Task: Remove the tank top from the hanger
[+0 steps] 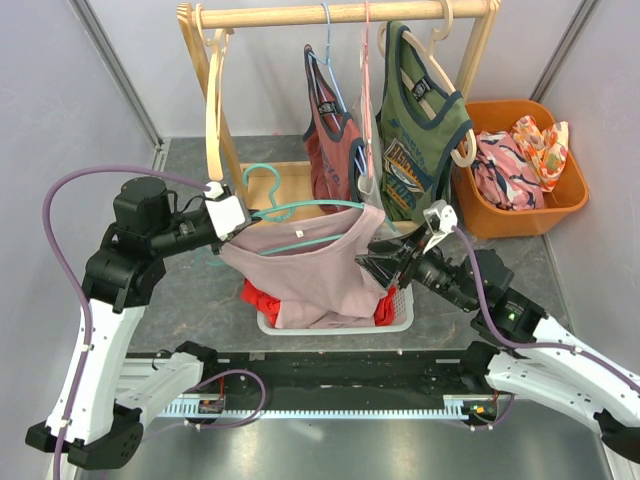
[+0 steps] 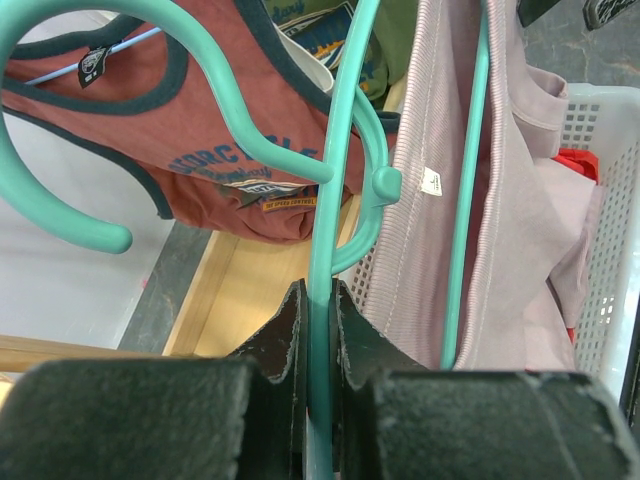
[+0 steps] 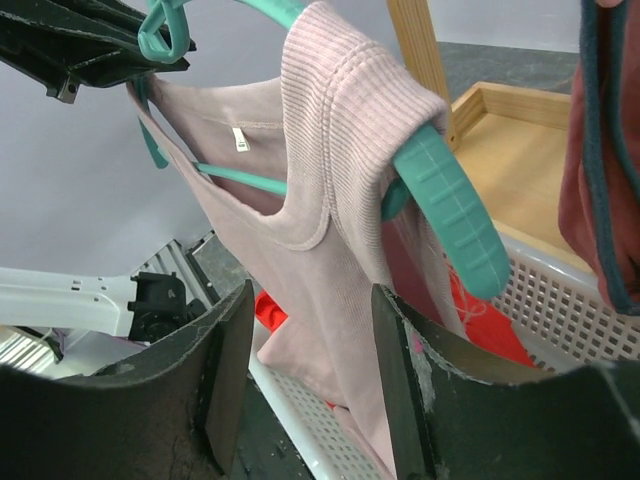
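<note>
Now the left gripper (image 2: 320, 305) clamps its jaws on the teal hanger (image 2: 335, 190); the right gripper (image 3: 310, 305) holds its jaws half open around the tank top (image 3: 335, 130) below the hanger.

The hanger (image 1: 300, 208) with its tank top (image 1: 310, 270) hangs over the basket (image 1: 395, 318) at mid-desk (image 1: 200, 310), left claw (image 1: 228, 218) at its left end, right claw (image 1: 395, 262) just beside its right shoulder. Behind stands the rack (image 1: 340, 13) with more tops (image 1: 415, 130); a bin (image 1: 560, 210) sits to its right.
</note>
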Robot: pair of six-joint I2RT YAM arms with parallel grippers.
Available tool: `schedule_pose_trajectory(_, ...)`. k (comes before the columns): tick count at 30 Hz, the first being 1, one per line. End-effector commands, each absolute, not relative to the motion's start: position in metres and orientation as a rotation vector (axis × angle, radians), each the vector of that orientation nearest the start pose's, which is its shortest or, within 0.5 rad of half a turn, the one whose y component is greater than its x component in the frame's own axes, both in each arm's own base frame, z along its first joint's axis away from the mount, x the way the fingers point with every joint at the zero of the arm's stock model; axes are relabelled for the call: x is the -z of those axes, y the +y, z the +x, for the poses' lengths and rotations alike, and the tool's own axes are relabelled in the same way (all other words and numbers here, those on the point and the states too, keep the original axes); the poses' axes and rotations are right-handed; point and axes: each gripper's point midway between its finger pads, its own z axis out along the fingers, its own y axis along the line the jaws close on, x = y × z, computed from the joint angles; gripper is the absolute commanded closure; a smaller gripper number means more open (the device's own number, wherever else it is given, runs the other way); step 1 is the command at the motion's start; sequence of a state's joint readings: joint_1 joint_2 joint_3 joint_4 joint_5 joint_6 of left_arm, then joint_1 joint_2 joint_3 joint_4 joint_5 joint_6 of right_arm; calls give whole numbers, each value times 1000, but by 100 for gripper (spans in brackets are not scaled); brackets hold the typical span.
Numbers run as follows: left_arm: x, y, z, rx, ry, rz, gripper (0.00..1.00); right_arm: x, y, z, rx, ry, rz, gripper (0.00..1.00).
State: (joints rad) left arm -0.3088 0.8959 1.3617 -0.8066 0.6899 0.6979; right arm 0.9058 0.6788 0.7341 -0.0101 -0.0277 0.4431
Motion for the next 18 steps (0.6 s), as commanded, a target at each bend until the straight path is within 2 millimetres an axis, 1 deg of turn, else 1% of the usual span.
schedule_pose_trajectory(1, -399, -166, 203, 401, 1281, 1249, 98, -345, 241, 171, -1040, 1531, -376, 41)
schedule_pose_trajectory(2, -400, -165, 203, 399, 1281, 1249, 98, -341, 240, 171, -1028, 1545, -379, 41)
schedule_pose_trajectory(6, -400, -165, 201, 399, 1279, 1251, 98, -335, 239, 171, -1016, 1565, -386, 39)
schedule_pose_trajectory(18, -407, -166, 191, 426, 1261, 1256, 98, -331, 249, 179, -1002, 1569, -408, 39)
